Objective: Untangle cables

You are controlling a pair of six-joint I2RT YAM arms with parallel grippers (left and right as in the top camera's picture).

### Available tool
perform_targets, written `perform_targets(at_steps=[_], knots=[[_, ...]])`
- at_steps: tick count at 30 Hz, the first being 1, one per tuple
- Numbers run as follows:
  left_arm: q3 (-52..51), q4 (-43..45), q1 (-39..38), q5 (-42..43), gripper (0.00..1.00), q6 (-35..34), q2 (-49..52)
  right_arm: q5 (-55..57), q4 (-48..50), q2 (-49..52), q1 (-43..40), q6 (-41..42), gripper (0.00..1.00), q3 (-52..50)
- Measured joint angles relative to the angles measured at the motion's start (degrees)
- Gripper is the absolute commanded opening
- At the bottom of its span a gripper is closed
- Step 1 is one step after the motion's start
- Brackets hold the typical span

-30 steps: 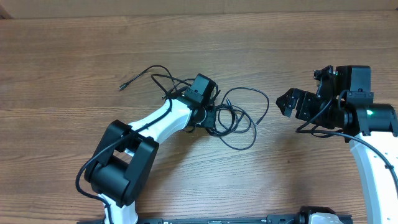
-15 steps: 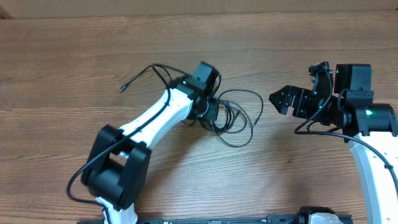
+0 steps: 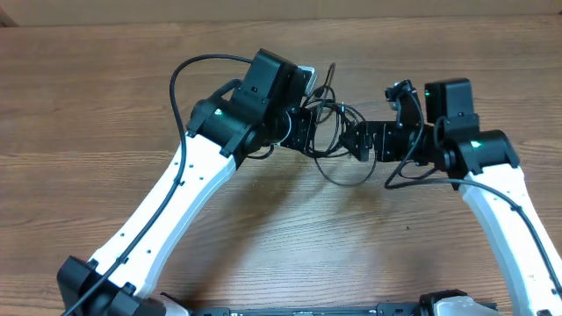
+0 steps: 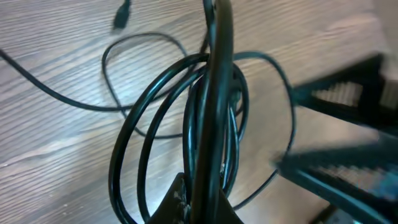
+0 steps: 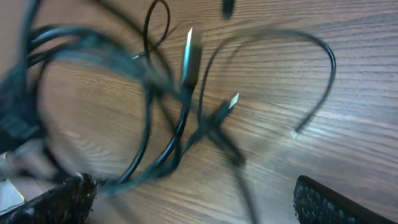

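Left hand point(image 3: 303, 132): clamped shut on the bunch of cables point(image 4: 211, 93); keep it steady
Cables: loops hang from that grip, over the far middle of the bench point(image 3: 105, 105), just beside the right hand; plug ends point(image 5: 189, 53) dangle loose
Right hand point(image 3: 358, 140): fingers wide apart, empty, facing the loops
Step, as I judge it: picking one strand to draw out
Doing it well: take a single outer loop or plug end, not the bunch; pull slowly away from the left hand; ease off if the tangle tightens
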Motion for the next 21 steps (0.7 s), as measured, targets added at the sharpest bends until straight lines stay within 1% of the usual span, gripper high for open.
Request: perform_targets(at_steps=[3, 5, 9, 10, 13, 16, 21], knots=[[0.00, -0.17, 0.00, 2.29, 0.04, 0.02, -0.96, 0.00, 2.62, 2.01, 0.35, 1.49, 0.99, 0.00], [0.00, -0.17, 0.00, 3.93, 0.04, 0.02, -1.66, 0.02, 4.57, 3.48, 0.57, 2.89, 0.91, 0.00], [0.00, -0.33, 0.00, 5.95, 0.04, 0.44, -2.58, 0.28, 6.62, 5.92, 0.83, 6.56, 0.57, 0.00], [0.00, -0.46, 0.00, 6.19, 0.04, 0.74, -2.58, 0.72, 6.25, 6.36, 1.33, 8.24, 0.53, 0.00], [-0.02, -1.77, 0.31, 6.19, 0.04, 1.53, -2.58, 4.74, 2.67, 6.67, 2.69, 14.56, 0.53, 0.02], [-0.02, -4.85, 2.38, 6.16, 0.04, 1.81, -3.56, 14.56, -1.64, 7.19, 2.36, 22.47, 0.52, 0.00], [-0.02, -8.35, 11.13, 6.05, 0.04, 2.62, -7.52, 24.00, -3.96, 7.58, 2.12, 28.74, 0.48, 0.00]])
